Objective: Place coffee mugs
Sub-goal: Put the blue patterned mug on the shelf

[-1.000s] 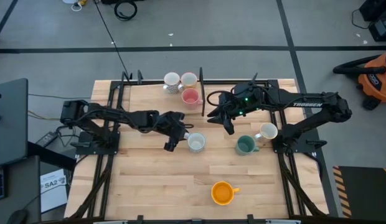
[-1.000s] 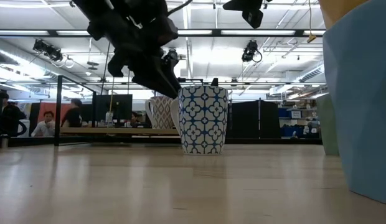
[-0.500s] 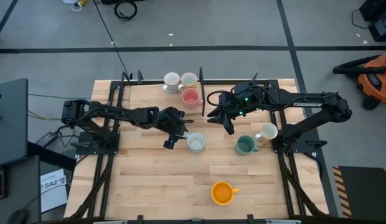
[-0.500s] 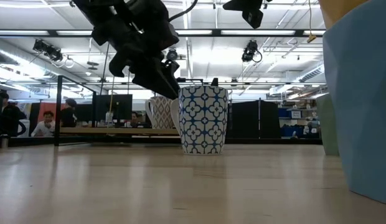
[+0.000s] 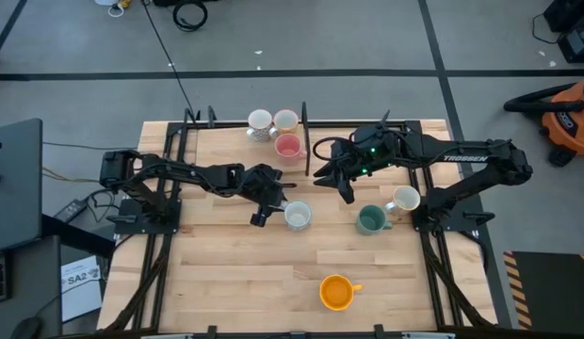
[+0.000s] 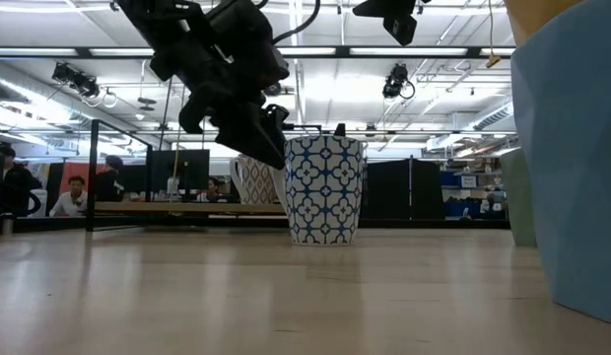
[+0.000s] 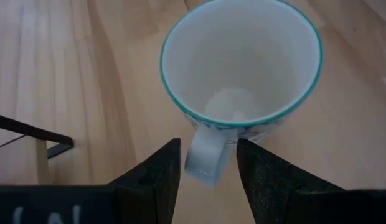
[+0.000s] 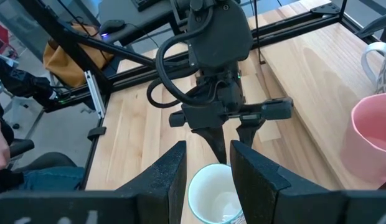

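A white mug with a blue pattern and a teal rim (image 5: pixel 297 216) (image 6: pixel 323 189) (image 7: pixel 240 59) stands upright on the table's middle. Its handle (image 7: pixel 205 158) points toward my left gripper (image 5: pixel 265 211) (image 7: pixel 208 149). That gripper is open and slants down, one finger on each side of the handle with a gap on both sides. My right gripper (image 5: pixel 346 192) (image 8: pixel 208 158) hangs open and empty above the table, right of this mug. A dark green mug (image 5: pixel 370 220), a white mug (image 5: pixel 402 200) and an orange mug (image 5: pixel 336 292) stand apart on the table.
Three mugs cluster at the far edge: two pale ones (image 5: pixel 260 123) (image 5: pixel 285 120) and a pink one (image 5: pixel 289 147) (image 8: pixel 373 140). Dark frame rails (image 5: pixel 305 141) run along the table's sides. A pale blue thing (image 6: pixel 572 168) stands close to the low camera. People sit in the room behind.
My left gripper has crept a little toward the patterned mug and sunk slightly, staying open, so its fingers now stand beside the handle. The mug has not moved.
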